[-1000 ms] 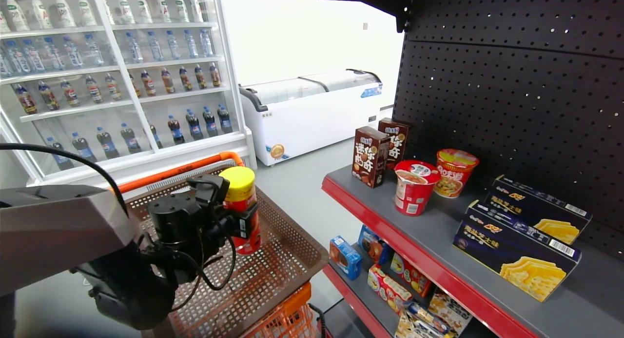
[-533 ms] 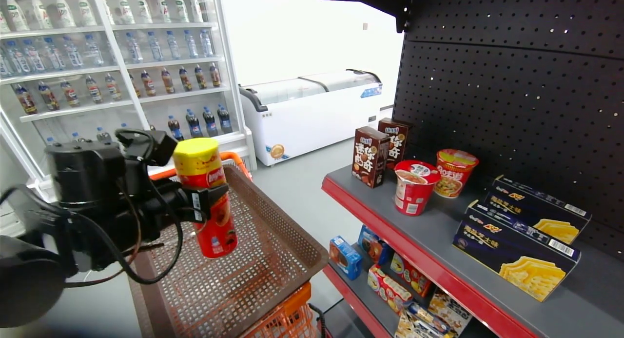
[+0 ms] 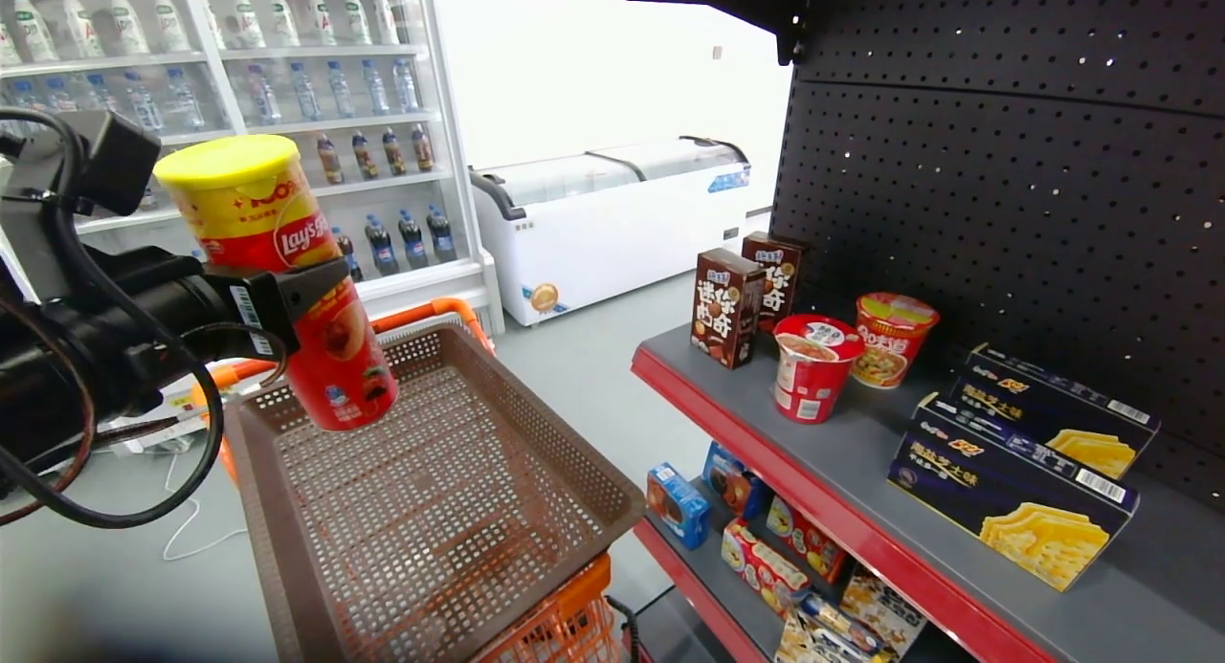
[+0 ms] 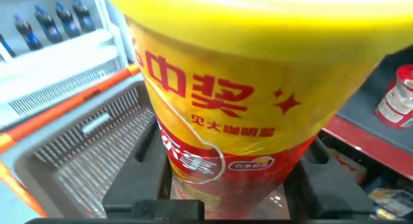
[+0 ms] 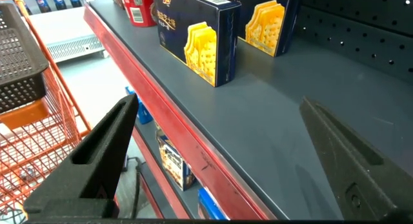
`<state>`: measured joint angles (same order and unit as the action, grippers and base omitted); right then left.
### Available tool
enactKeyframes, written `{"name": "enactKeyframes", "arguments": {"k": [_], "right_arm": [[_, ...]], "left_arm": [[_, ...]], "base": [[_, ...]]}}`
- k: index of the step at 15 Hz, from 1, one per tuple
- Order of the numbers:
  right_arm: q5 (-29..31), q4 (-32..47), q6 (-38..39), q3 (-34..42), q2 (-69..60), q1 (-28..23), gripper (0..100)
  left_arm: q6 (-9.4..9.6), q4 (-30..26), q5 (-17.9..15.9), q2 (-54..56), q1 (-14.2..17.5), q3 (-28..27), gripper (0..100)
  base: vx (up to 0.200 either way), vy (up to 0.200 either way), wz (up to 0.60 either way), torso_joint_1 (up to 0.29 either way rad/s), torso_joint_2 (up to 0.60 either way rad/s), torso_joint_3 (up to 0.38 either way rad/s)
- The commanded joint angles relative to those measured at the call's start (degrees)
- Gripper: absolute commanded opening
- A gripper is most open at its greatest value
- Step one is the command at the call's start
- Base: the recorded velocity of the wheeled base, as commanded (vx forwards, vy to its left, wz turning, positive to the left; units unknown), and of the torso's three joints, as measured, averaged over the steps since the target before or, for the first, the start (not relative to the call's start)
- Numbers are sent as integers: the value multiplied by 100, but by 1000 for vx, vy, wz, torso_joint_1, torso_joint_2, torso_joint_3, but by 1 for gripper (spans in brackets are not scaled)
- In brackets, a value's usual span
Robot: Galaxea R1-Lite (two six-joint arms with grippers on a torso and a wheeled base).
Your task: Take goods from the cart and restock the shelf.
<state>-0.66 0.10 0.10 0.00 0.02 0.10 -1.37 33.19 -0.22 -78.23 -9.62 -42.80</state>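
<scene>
left fingers [image 3: 287, 298] clamp chip can [image 3: 337, 368] over cart [image 3: 612, 493]; right fingers [image 5: 97, 153] gape wide beside shelf [image 5: 258, 124]

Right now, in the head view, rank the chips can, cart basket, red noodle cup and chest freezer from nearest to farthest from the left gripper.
1. chips can: held in the left gripper fingers.
2. cart basket: directly beneath.
3. red noodle cup: to the right, on the shelf.
4. chest freezer: across the floor, behind.
</scene>
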Motion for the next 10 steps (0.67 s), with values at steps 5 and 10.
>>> {"name": "enactKeyframes", "arguments": {"k": [5,10], "right_arm": [[-31,-1,-1,0,-2,-1,100],[-31,-1,-1,0,-2,-1,100]], "left_arm": [[31,3,101,484,171,404,0],[5,3,92,721,268,659,0]], "base": [[0,0,-360,0,0,1],[0,0,-600,1,2,5]]}}
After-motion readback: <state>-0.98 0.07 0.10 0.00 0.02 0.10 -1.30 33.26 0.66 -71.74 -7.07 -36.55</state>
